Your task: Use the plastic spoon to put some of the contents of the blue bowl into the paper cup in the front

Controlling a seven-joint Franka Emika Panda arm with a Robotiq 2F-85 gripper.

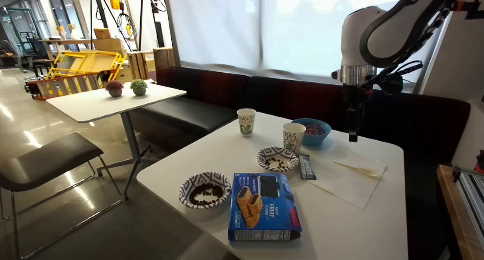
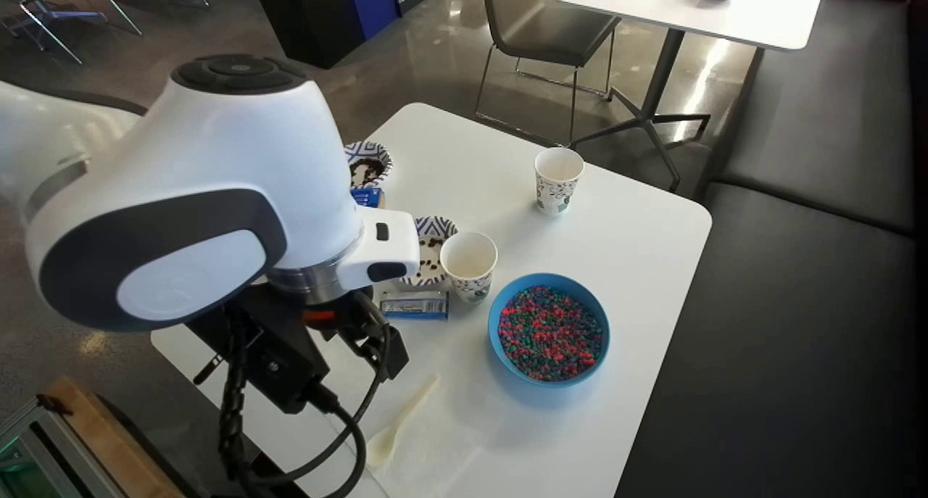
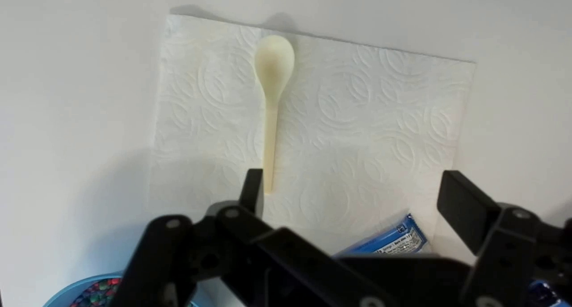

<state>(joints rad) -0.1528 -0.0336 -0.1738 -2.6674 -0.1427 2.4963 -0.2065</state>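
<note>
In the wrist view, the released gripper [image 3: 351, 186], jaws wide apart, seems above the napkin [image 3: 371, 115]; the plastic spoon [image 3: 271, 110] lies at napkin's left, head near far edge, table [image 3: 339, 12] continuing beyond.

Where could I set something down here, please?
Free: between lone patterned paper cup and round blue bowl; between blue cardboard box and white paper towel, past the slim blue packet. Crowded: around the other cup, packet and nearby zigzag bowl.
</note>
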